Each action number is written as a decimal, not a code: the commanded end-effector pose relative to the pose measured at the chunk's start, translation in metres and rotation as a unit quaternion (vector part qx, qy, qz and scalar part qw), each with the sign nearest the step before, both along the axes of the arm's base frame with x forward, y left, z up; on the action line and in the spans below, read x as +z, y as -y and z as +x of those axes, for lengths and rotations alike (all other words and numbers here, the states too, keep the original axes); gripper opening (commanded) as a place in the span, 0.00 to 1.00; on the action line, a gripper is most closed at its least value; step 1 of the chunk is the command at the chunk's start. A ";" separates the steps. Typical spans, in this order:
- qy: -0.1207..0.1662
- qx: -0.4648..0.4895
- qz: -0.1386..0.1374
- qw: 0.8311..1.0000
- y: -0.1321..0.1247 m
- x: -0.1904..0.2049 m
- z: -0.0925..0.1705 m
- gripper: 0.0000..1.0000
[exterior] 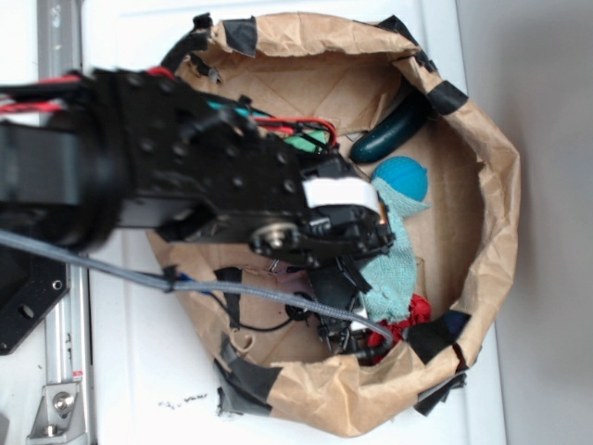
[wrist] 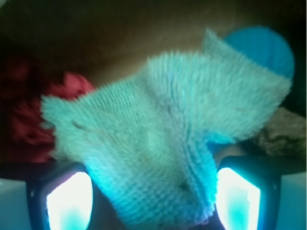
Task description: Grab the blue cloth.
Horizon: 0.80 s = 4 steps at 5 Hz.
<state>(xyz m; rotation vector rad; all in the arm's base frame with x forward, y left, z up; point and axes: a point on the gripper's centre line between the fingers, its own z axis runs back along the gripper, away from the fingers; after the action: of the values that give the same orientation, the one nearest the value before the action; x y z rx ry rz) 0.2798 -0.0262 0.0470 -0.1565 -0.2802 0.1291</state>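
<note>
The blue cloth (exterior: 394,269) is a fuzzy pale teal towel lying inside a brown paper bag (exterior: 496,195), right of centre. My gripper (exterior: 341,289) hangs over its left edge; the arm hides the fingers' tips there. In the wrist view the cloth (wrist: 163,120) fills the frame and a fold of it reaches down between my two fingers (wrist: 69,199). The gripper (wrist: 154,167) stands wide open around that fold. A dark gap shows beside the left pad, and the right pad is at the cloth's edge.
A round blue ball (exterior: 405,176) lies just beyond the cloth, also in the wrist view (wrist: 268,48). A red fabric piece (exterior: 417,315) lies at the cloth's near side. A dark green oblong object (exterior: 389,134) rests against the bag's wall. Cables cross the bag's left part.
</note>
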 end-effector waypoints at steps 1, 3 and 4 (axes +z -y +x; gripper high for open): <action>0.009 -0.007 0.021 1.000 -0.003 -0.008 0.034 1.00; -0.006 0.007 0.023 1.000 0.001 -0.015 0.026 0.00; -0.016 -0.028 0.028 0.999 -0.005 -0.001 0.027 0.00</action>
<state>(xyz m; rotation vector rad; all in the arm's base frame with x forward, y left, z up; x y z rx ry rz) 0.2930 -0.0257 0.0252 -0.0985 -0.1776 0.0832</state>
